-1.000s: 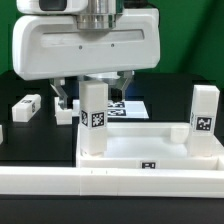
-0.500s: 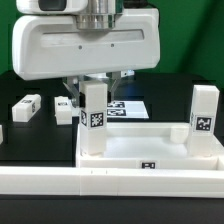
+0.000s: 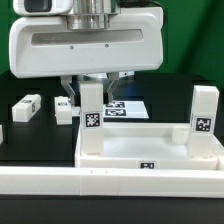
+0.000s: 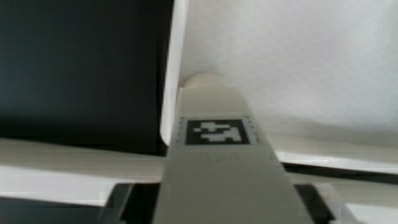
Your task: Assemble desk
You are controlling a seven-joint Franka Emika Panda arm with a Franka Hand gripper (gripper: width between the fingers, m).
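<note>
I count one desk top (image 3: 120, 155), one marker board (image 3: 128, 108), one long white rail (image 3: 110, 185) and, four of a kind, an upright leg (image 3: 92, 138), a second upright leg (image 3: 204, 115), a lying leg (image 3: 25, 106) and a second lying leg (image 3: 65, 110) on the worktop (image 3: 30, 150) — plus my one end effector (image 3: 93, 95).

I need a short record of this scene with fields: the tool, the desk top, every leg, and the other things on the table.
tool: appears shut on the left leg, one finger at each side
left leg: upright in the desk top's corner at the exterior view's left, tag facing the camera
desk top: flat, rim up
right leg: upright at the opposite corner, untouched
loose leg: lying on the table
second loose leg: lying near the tool
marker board: flat, behind the desk top
rail: in front
</note>
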